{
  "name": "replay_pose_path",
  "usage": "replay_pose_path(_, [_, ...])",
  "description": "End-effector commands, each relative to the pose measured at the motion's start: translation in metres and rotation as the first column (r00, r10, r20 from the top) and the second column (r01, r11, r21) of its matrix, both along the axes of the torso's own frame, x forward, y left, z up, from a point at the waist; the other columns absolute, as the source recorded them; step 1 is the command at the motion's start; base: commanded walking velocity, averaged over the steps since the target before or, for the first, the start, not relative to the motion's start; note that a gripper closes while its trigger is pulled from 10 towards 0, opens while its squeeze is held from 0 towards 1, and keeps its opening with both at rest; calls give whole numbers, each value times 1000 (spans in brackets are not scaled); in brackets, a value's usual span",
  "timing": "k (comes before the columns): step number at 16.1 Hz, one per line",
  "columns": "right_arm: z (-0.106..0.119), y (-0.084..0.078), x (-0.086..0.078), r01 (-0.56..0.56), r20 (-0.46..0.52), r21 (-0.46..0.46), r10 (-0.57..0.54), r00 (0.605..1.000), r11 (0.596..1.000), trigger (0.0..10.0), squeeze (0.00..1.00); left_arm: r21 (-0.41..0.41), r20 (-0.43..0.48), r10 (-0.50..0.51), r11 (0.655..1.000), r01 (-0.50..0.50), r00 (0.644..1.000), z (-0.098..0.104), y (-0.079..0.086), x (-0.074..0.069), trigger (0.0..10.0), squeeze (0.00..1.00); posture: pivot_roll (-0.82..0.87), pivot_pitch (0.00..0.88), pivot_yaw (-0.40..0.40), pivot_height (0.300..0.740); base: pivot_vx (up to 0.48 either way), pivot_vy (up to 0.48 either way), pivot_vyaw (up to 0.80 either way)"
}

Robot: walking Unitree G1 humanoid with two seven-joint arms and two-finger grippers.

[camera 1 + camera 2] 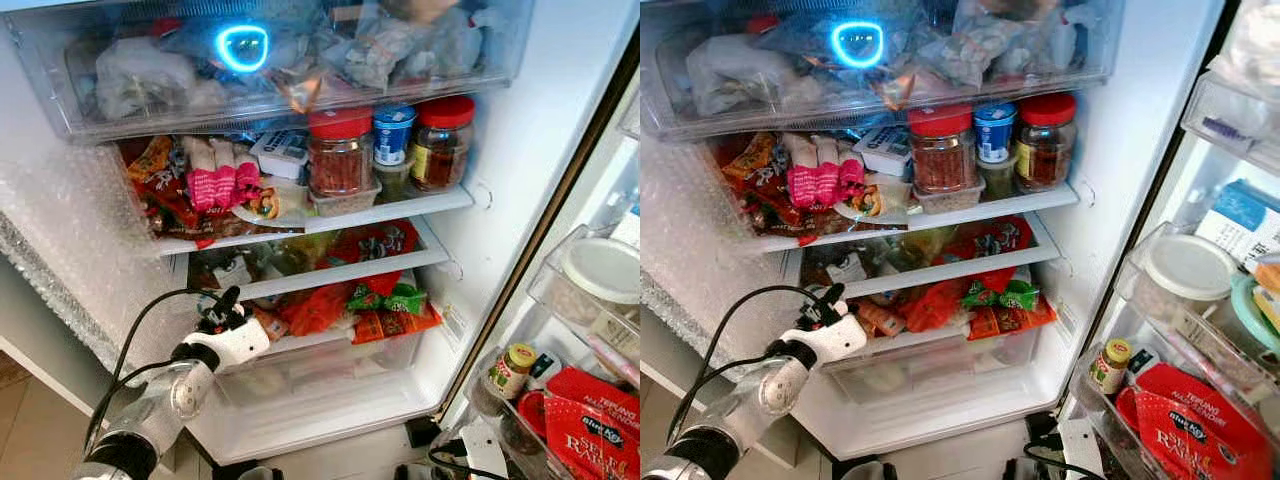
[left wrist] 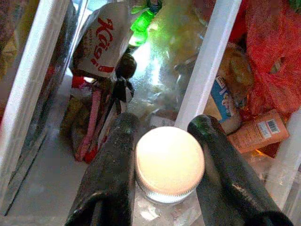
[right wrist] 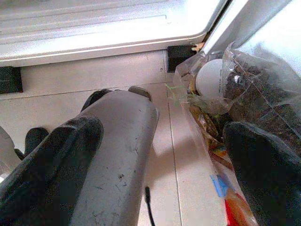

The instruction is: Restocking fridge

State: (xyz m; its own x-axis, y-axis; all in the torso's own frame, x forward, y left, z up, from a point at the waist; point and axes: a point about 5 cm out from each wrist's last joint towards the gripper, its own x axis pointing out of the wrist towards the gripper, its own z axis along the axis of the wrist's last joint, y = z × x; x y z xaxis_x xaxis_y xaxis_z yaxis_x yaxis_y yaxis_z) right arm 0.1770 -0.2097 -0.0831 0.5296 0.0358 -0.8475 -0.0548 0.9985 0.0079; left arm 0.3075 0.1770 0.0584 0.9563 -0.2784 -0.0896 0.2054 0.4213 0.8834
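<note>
The left end effector is inside the open fridge at the left end of a lower shelf, its two fingers closed around a small jar with a pale lid. To do this well, I think the jar should go down upright in a free spot behind the shelf's front edge, clear of the crowded packets, before the fingers let go. The right end effector hangs released above the floor; a packet reads "Kägi", and a red bag in the door is partly readable as "SELF RAIS".
</note>
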Motion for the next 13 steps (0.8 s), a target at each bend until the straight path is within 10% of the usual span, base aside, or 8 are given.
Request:
replay_pose_path(1, [-4, 1, -8, 3, -29, 3, -3, 1000, 1000, 10000, 0, 14, 24, -34, 999, 34, 999, 6, -5, 5, 10000, 0, -84, 0, 22, 637, 0, 0, 0])
replay_pose_path(13, [-4, 2, -7, 1, -31, 5, -1, 1000, 1000, 10000, 0, 36, 49, -101, 994, 100, 994, 5, -17, 11, 10000, 0, -84, 0, 24, 637, 262, 0, 0])
